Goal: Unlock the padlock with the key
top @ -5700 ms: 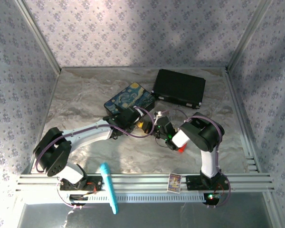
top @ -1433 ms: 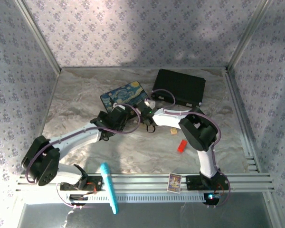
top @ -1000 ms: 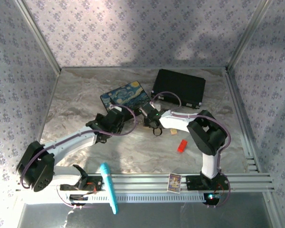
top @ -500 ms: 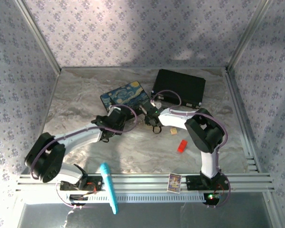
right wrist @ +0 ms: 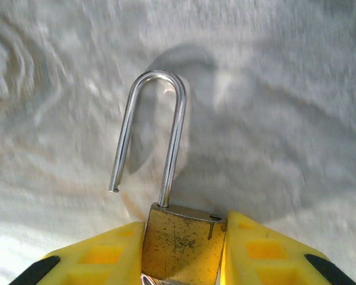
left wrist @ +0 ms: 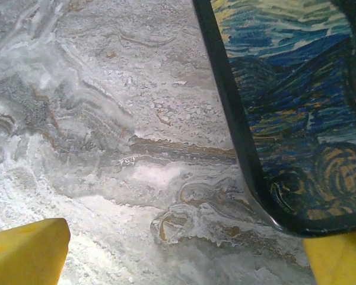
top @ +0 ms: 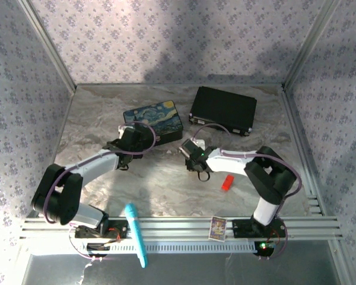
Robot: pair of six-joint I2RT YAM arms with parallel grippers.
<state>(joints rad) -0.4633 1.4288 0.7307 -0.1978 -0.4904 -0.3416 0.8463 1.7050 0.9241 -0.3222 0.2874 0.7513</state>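
Between the yellow fingers (right wrist: 101, 255) of the right gripper (right wrist: 185, 252) sits the padlock (right wrist: 183, 231), its body pinched from both sides with the jaws part open around it. That body is a small block of dull brass-gold, scuffed and scratched on its face, with a tiny dark hole near one top corner. A thin, bright silver shackle rises from it in a tall U. One leg runs down into the body, while the other ends free in the air, well clear of the top, so the lock stands open. Its shadow falls on the pale surface behind.

From above, this gripper is near the middle of the marble table (top: 166, 196), nearer than the black case (top: 223, 110). The left gripper (left wrist: 181, 261) is spread wide and empty over the table, at the corner of the painted box (left wrist: 296, 119).
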